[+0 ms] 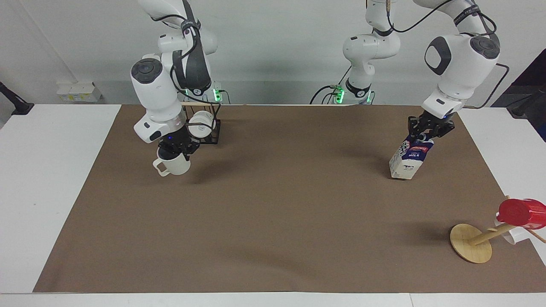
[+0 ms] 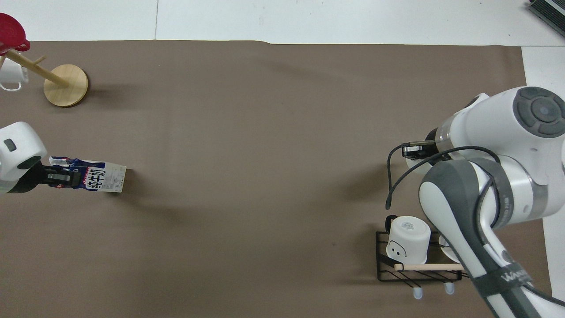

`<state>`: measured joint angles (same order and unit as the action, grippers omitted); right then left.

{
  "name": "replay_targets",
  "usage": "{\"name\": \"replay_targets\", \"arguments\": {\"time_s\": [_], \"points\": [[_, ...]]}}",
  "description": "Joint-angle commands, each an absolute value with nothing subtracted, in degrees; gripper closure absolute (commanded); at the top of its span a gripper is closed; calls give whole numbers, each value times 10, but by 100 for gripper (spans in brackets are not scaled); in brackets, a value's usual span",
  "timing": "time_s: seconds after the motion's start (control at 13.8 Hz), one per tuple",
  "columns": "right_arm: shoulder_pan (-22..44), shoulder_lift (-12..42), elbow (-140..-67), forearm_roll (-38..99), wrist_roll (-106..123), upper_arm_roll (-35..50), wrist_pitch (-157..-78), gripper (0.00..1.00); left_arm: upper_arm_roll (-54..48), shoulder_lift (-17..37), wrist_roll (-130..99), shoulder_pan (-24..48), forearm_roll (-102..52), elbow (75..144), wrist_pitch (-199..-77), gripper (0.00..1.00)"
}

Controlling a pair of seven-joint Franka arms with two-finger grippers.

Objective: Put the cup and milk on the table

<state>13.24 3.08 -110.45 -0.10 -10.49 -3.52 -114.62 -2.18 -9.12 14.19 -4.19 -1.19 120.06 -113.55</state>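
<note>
My right gripper (image 1: 175, 150) is shut on the rim of the cream-white cup (image 1: 175, 165) and holds it upright in the air over the brown sheet (image 1: 273, 213) of the table (image 1: 51, 170), beside the wire rack. In the overhead view the right gripper (image 2: 415, 151) shows and the cup is mostly hidden under the arm. My left gripper (image 1: 428, 130) is shut on the top of the milk (image 1: 410, 161), which hangs upright with its bottom just over the sheet. The milk (image 2: 99, 177) and left gripper (image 2: 57, 177) also show from overhead.
A black wire rack (image 1: 212, 133) with two white mugs (image 2: 406, 240) stands near the right arm's base. A wooden mug tree (image 1: 471, 243) with a red cup (image 1: 520, 212) and a white mug (image 2: 11, 75) stands toward the left arm's end.
</note>
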Motion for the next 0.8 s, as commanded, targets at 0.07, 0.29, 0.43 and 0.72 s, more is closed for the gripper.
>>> {"name": "replay_targets", "arguments": {"time_s": [0.07,0.29,0.43,0.72], "points": [[198,57,-1070,2,-189,-36,-1144,100,-23,-70,125,-46,-13,1155,-1108,63],[262,107,-1022,5,-276,-36,-1147,100,-22,-69,119,-45,-13,1144,-1103,63],[290,124,-1017,8,-313,-36,-1178,100,-23,-61,103,-41,-13,1122,-1086,63],[344,164,-1016,7,-371,-34,-1237,100,-25,-54,83,-40,-13,1089,-1064,63]]}}
